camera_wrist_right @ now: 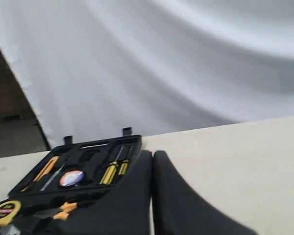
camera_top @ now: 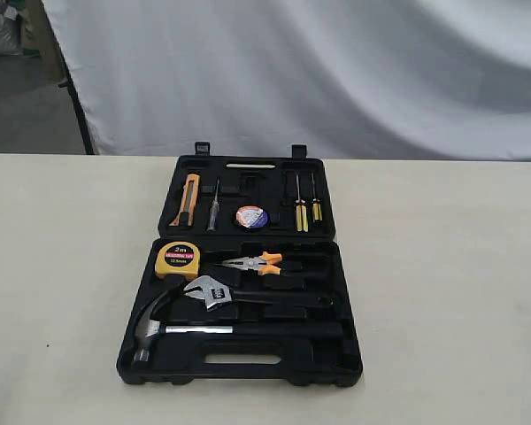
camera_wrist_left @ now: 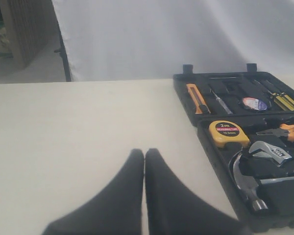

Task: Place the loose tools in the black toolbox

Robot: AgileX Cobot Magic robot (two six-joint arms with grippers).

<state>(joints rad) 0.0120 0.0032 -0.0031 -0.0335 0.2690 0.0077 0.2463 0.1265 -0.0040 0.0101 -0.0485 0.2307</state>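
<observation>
The black toolbox (camera_top: 347, 354) lies open in the middle of the table. In its lower half rest the claw hammer (camera_top: 159, 324) and, above it, the silver adjustable wrench (camera_top: 214, 291). The small tape roll (camera_top: 252, 217) sits in the lid half. The left wrist view also shows the hammer (camera_wrist_left: 247, 183), the wrench (camera_wrist_left: 272, 152) and the tape roll (camera_wrist_left: 255, 103). My left gripper (camera_wrist_left: 144, 152) is shut and empty, over bare table left of the box. In the right wrist view my right gripper (camera_wrist_right: 152, 154) is shut and empty, beside the box's right edge. Neither gripper appears in the exterior view.
A yellow tape measure (camera_top: 177, 258) and orange-handled pliers (camera_top: 255, 263) lie in the box's lower half. An orange utility knife (camera_top: 188, 198), a slim screwdriver (camera_top: 213, 206) and two yellow-handled screwdrivers (camera_top: 307, 209) sit in the lid. A white curtain (camera_top: 336, 71) hangs behind the table.
</observation>
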